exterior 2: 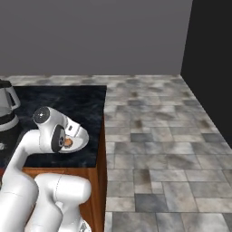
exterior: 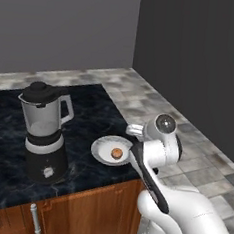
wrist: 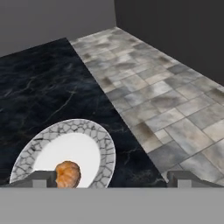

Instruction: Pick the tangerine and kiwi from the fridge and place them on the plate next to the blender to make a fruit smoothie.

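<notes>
While jaws gape, tangerine (wrist: 68, 173) sits on plate (wrist: 105, 144) by gripper's (wrist: 111, 179) left fingertip.

Black marble counter (exterior: 94, 117), blender (exterior: 43, 132), plate (exterior: 102, 149) beside it

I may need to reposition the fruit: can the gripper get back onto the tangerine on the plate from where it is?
Probably yes. The gripper is open, close above the plate, and the tangerine lies loose beside one fingertip with nothing over it. The blender stands well aside.
</notes>
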Motion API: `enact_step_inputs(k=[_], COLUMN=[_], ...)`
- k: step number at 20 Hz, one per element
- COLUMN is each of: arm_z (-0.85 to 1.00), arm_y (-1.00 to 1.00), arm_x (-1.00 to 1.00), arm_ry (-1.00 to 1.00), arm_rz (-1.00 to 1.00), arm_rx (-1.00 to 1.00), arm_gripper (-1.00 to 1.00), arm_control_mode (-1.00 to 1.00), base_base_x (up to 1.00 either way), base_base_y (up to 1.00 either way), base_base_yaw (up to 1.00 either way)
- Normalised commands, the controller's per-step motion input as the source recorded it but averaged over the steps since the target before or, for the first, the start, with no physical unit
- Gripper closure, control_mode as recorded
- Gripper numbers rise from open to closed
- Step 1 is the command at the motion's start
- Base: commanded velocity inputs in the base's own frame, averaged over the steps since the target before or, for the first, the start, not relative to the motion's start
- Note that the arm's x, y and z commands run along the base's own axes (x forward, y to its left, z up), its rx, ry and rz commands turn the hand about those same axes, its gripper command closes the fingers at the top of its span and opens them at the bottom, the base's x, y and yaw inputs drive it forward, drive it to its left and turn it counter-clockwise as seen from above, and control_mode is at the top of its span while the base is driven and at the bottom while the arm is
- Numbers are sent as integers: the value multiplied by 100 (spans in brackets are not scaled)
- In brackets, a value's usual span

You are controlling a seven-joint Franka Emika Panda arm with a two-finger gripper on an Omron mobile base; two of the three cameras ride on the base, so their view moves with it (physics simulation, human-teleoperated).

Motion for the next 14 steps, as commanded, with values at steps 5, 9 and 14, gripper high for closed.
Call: enact_step_inputs(k=[5,9,14], arm_z=[35,42,49], arm_y=[0,0,0], arm_x=[-19,-5,-15], arm_ry=[-8,5,14], arm_rz=[-2,0,0], arm_rx=[0,0,0], arm_gripper=[-100,-100,-100], arm_control_mode=[-100,-100,-100], base_base_x=[0,0,0], base_base_y=[0,0,0], base_base_yaw=[0,0,0])
